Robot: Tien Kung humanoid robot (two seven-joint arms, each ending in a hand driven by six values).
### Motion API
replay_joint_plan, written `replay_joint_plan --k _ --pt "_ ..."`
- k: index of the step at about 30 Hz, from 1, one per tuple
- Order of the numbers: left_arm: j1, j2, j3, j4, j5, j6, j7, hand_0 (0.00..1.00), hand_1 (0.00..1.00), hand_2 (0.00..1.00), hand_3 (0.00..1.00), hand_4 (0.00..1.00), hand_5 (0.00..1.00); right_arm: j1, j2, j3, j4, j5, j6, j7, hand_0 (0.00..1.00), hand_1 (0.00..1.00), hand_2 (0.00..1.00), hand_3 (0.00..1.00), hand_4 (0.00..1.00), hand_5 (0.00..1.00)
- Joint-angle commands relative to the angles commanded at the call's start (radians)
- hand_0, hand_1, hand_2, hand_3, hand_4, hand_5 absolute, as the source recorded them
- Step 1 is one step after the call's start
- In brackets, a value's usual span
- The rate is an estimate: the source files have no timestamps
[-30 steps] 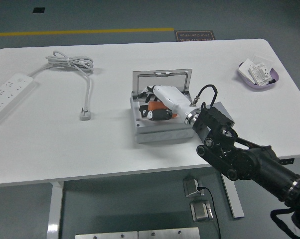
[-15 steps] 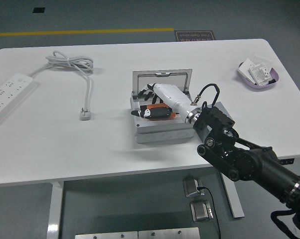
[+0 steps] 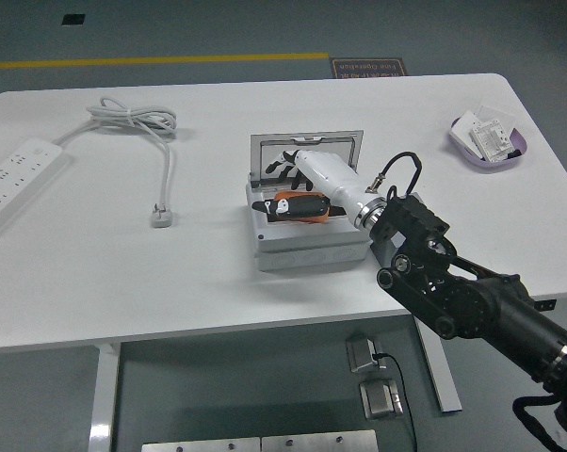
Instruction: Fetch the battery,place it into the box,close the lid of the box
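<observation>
The grey box (image 3: 307,252) stands at the table's middle with its lid (image 3: 306,143) upright at the back. The orange battery (image 3: 293,205) lies inside the box. My right hand (image 3: 285,168), white on a black arm, reaches in from the lower right and hovers over the box's back half. Its fingers (image 3: 276,166) are spread just in front of the lid and hold nothing. The battery lies just below the palm; I cannot tell whether the thumb touches it. The left arm is out of view.
A white power strip (image 3: 16,179) lies at the left edge, with its coiled cable (image 3: 133,118) and plug (image 3: 162,217) left of the box. A purple dish (image 3: 490,143) with white items sits at the far right.
My right hand has drawn up and back from the battery toward the lid, with the fingers spreading. The battery now shows more fully in the box, slightly further left.
</observation>
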Motion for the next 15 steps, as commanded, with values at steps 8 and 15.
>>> replay_joint_plan --k 8,15 --pt "0.003 -0.003 -0.001 0.0 0.0 -0.001 -0.001 0.592 0.626 0.597 0.656 0.758 0.216 -0.013 -0.038 0.075 0.135 -0.05 0.044 -0.042 0.414 0.452 0.517 0.629 0.998 0.678" --pt "0.004 -0.003 -0.004 0.0 0.004 -0.002 0.002 0.592 0.625 0.595 0.655 0.757 0.217 0.002 -0.073 0.145 0.266 -0.067 0.115 -0.101 0.475 0.486 0.544 0.631 0.998 0.687"
